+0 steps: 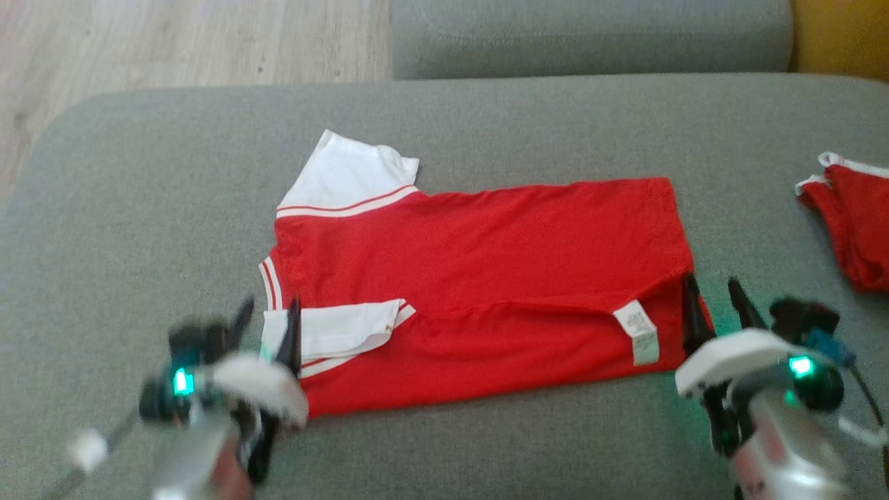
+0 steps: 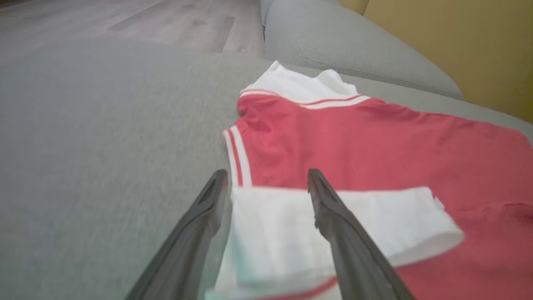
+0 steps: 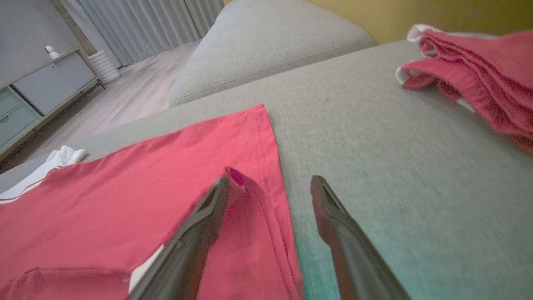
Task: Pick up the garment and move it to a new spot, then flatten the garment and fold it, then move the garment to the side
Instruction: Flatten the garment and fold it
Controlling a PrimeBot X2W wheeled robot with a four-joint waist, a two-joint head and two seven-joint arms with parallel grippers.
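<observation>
Garment (image 1: pixel 479 278): a red shirt with white sleeves, lying in the middle of the grey sofa cushion (image 1: pixel 139 208), striped collar (image 1: pixel 269 281) toward 9 o'clock and hem toward 3 o'clock. Its near long edge already lies turned over, so the near sleeve (image 1: pixel 340 330) rests on the red body and a white label (image 1: pixel 639 333) shows face up by the hem. The far sleeve (image 1: pixel 347 173) juts out toward 11 o'clock, not yet tucked. The cloth looks thin and limp, mostly smooth, with a soft ridge along the fold.

The left pincer (image 1: pixel 271 309) stands open at 8 o'clock of the shirt, its fingers astride the folded sleeve's end. The right pincer (image 1: pixel 711 285) stands open at 4 o'clock, one finger on the raised hem corner and the other over bare cushion. Neither grips anything.

The fold looks to be in hand. To do it well, both pincers should pinch every layer at their corners together, rise level, and keep the edge taut between them while carrying it toward 12 o'clock, so the crease runs straight. A one-layer grip would undo the fold. Another red garment (image 1: pixel 851 229) lies well apart at 3 o'clock.
</observation>
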